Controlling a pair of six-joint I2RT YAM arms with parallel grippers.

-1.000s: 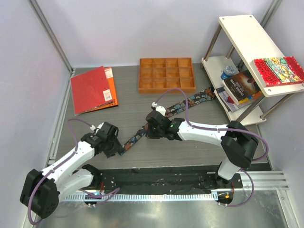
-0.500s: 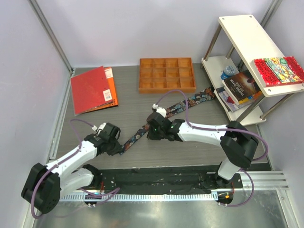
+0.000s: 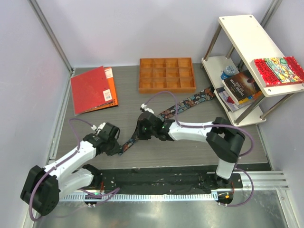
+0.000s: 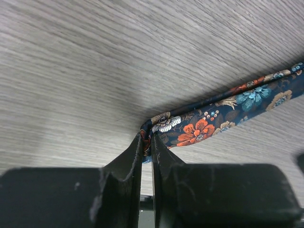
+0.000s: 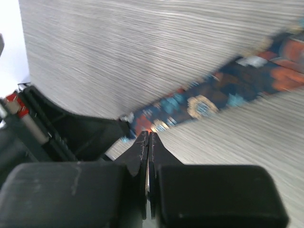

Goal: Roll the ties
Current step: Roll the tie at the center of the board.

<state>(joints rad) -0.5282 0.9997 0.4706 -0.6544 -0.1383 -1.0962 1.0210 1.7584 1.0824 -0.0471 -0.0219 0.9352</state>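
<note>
The tie (image 3: 187,102) lies flat on the grey table, running diagonally from the shelf foot at the right down to the left. My left gripper (image 3: 119,147) is shut on its narrow end; in the left wrist view the folded tie tip (image 4: 161,124) sits pinched between the fingertips of that gripper (image 4: 147,145). My right gripper (image 3: 139,134) is shut, low over the tie just right of the left one. In the right wrist view that gripper's (image 5: 148,135) closed tips hover above the tie (image 5: 213,97) edge, and no fabric shows between them.
A wooden compartment tray (image 3: 166,74) stands at the back. A red folder (image 3: 92,89) lies at the back left. A white shelf (image 3: 247,42) at the right holds books and a red patterned book (image 3: 278,70). A black mat (image 3: 156,178) runs along the near edge.
My right gripper has slid left along the tie, closer to the left gripper. The left gripper has closed on the tie's end, almost in place.
</note>
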